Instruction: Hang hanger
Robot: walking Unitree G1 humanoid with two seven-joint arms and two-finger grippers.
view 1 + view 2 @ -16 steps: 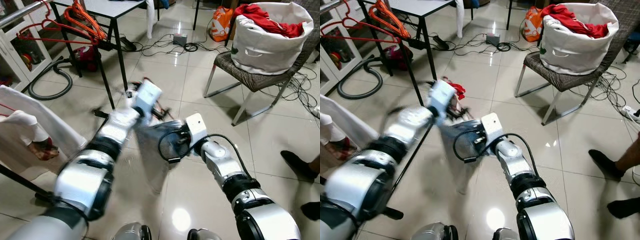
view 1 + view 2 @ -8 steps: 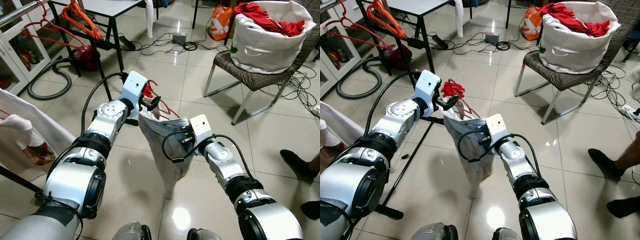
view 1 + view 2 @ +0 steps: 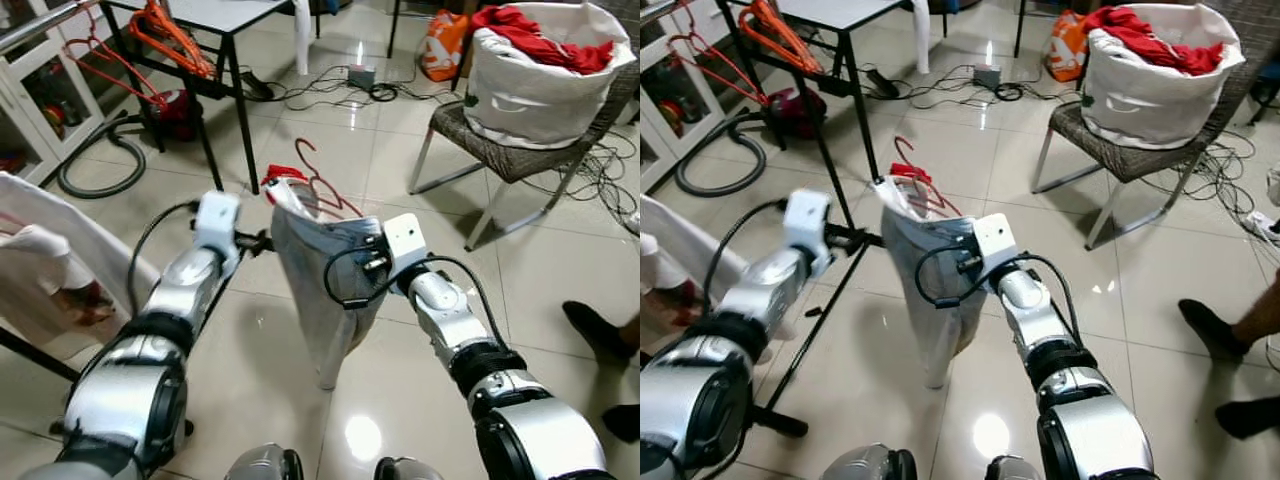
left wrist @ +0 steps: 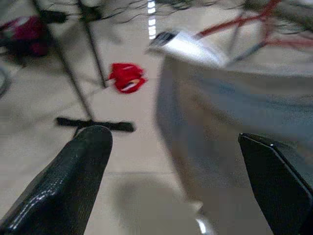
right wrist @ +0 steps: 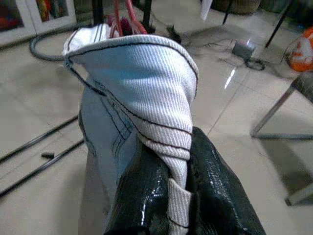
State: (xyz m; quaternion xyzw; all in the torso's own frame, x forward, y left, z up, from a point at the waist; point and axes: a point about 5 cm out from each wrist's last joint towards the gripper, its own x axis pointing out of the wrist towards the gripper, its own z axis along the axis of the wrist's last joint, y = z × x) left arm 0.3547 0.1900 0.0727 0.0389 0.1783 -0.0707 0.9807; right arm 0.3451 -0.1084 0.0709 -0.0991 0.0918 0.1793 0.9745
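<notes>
While our right gripper [image 5: 168,196] pinches the ribbed hem of the grey garment [image 3: 325,290] between closed fingers, we log the items as follows. Item one, the garment: it hangs mid-scene, between our two arms, drooping toward the tiled floor [image 3: 560,250], its lowest fold near or on the tiles; we cannot tell which. Item two, the red hanger [image 3: 318,180]: it is threaded into the top of the garment, its hook standing free above the far edge of the cloth. Item three, our left gripper [image 4: 181,181]: it sits just left of the garment with fingers spread wide and nothing between them, the cloth ahead of it and apart from the fingertips. Item four, the black rack [image 3: 212,160]: its leg stands to the far left, with more hangers [image 3: 165,35] on the rail above it. Item five, surroundings: a chair [image 3: 520,160] carrying a laundry bag [image 3: 530,80] far right, a vacuum hose [image 3: 100,170] far left, a person's feet [image 3: 595,330] at the right edge. Risks, in our judgement: we hold cloth alone, not the hanger itself, so the hanger may tilt and slide out of the garment; a trailing fold may drag on the floor; the hook may snag the rack leg or miss the rail if the left gripper does not steady it first.
</notes>
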